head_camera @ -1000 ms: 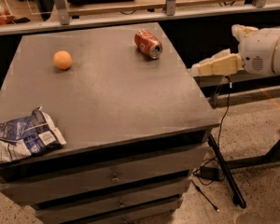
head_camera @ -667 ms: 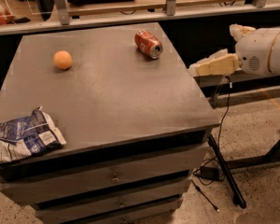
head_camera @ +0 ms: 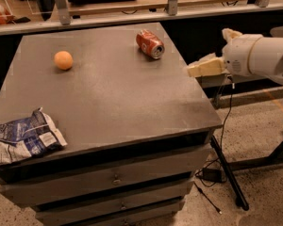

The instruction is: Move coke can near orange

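coke can point(head_camera: 150, 44) lies on its side at the far right of the bench point(head_camera: 113, 102), silver end facing the camera, lettering unreadable. orange point(head_camera: 63, 60) sits well apart at far left. crumpled blue-and-white chip bag point(head_camera: 23, 138) on the near-left corner (label text too blurred). gripper point(head_camera: 198, 68) hovers just off the bench's right edge, touching nothing; fully open.

We log a red coke can point(head_camera: 150, 44), silver end, at the dark grey tabletop's point(head_camera: 108, 93) far side; pale-orange orange point(head_camera: 63, 60) far left on it; blue-and-white chip bag point(head_camera: 23, 138) near-left; cream hand point(head_camera: 205, 68) just off its right edge, white arm point(head_camera: 262, 55).
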`<state>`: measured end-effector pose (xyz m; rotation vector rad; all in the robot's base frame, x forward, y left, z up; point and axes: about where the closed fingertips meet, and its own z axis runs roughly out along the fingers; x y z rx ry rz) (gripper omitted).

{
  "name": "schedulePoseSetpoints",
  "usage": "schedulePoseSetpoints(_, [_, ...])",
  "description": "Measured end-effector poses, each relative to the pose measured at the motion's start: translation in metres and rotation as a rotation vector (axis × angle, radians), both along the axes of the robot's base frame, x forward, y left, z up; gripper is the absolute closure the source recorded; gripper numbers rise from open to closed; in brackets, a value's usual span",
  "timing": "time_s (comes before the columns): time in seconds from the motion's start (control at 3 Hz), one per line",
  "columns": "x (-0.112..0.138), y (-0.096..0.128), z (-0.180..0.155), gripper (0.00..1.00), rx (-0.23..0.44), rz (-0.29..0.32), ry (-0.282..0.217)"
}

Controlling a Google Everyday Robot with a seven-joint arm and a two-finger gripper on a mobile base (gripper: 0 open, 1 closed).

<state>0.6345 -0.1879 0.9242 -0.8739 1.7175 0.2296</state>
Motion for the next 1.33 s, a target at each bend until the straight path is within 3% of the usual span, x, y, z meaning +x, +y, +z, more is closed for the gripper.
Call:
schedulePoseSetpoints(0.67, [0.057,0.023,-0.034,0.0,0.044,0.071,0.049])
schedulePoseSetpoints(1.33, [0.097,0.056,-0.058,0.0,0.109,0.148,0.055])
